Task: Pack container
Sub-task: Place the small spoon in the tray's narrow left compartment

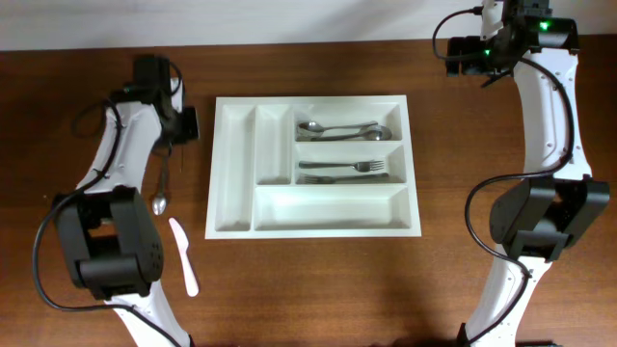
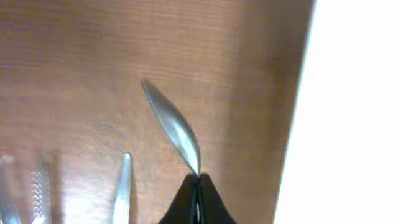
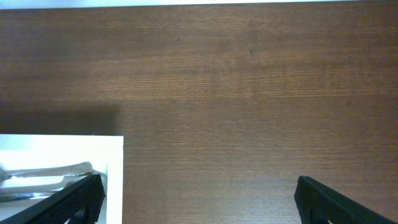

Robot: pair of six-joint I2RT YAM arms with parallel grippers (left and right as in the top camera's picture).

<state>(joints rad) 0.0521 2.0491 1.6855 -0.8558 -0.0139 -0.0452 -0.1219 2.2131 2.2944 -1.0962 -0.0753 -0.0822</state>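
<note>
The container [image 1: 234, 173] is a white five-compartment tray at the table's middle. It holds spoons [image 1: 337, 127] in its top right compartment and forks [image 1: 347, 170] in the one below. Its rim also shows in the left wrist view [image 2: 354, 112] and the right wrist view [image 3: 62, 144]. My left gripper [image 1: 179, 127] is just left of the tray, shut on a slim metal utensil [image 2: 171, 124] that sticks out over the wood. My right gripper [image 3: 199, 186] is open and empty over bare table beyond the tray's far right corner; it also shows in the overhead view [image 1: 463, 56].
A metal spoon [image 1: 161, 188] lies on the table left of the tray, under the left arm. A white plastic knife [image 1: 183, 255] lies nearer the front. More metal utensils [image 2: 121, 186] show at the lower left of the left wrist view.
</note>
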